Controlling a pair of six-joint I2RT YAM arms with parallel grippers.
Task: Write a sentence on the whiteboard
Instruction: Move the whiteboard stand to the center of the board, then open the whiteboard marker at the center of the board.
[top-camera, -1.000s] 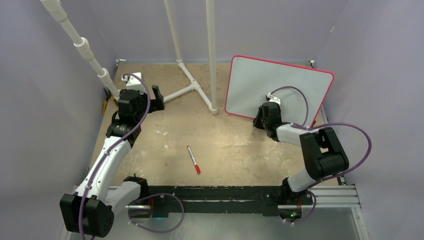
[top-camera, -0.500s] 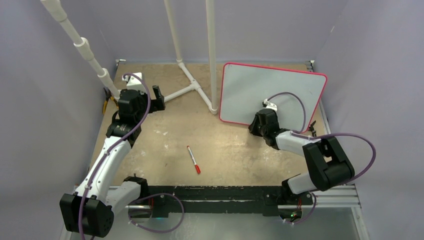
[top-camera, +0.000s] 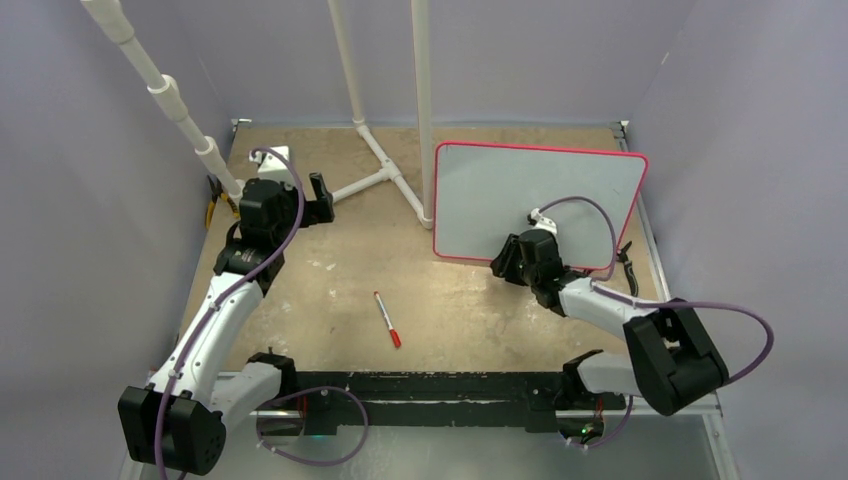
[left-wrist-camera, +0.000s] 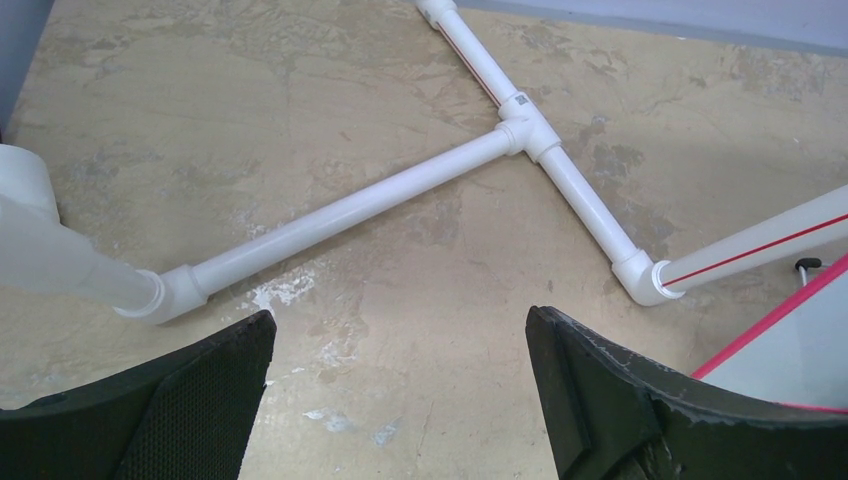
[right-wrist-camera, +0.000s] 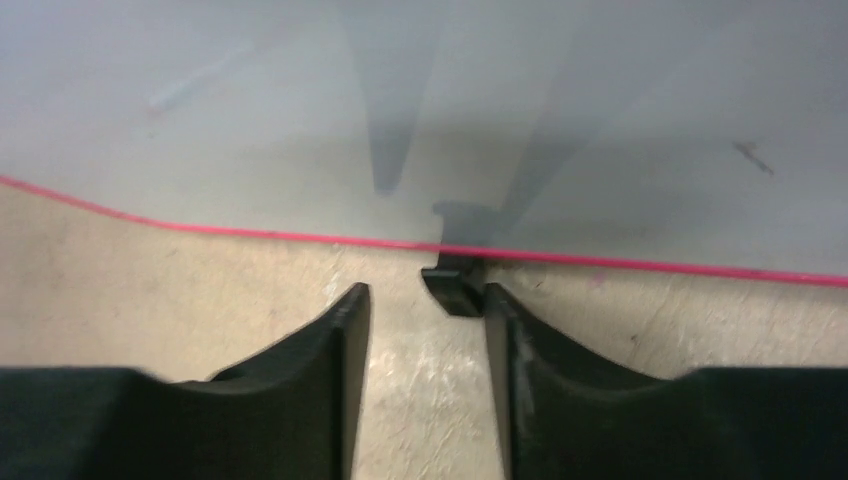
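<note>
Neither gripper holds the marker (top-camera: 387, 320), which lies red cap nearest on the table (top-camera: 460, 300), closest to the arm bases and well apart from both arms. Farther in, the right gripper (right-wrist-camera: 423, 291) sits low at the whiteboard's near edge with its jaws apart. A small black foot (right-wrist-camera: 455, 285) of the board stands just at the fingertips, not clamped as far as the wrist view shows. The whiteboard (top-camera: 520, 195) lies at the right rear of the table inside its red-pink frame (right-wrist-camera: 200, 228), and its face carries no sentence. At the back left, the left gripper (left-wrist-camera: 400, 318) hangs wide apart and empty over the white pipe frame (left-wrist-camera: 370, 205). The step in hand looks like placing the board, so writing has not begun. The next move calls for backing clear of the foot, reaching for the marker, gripping its barrel and uncapping it.
</note>
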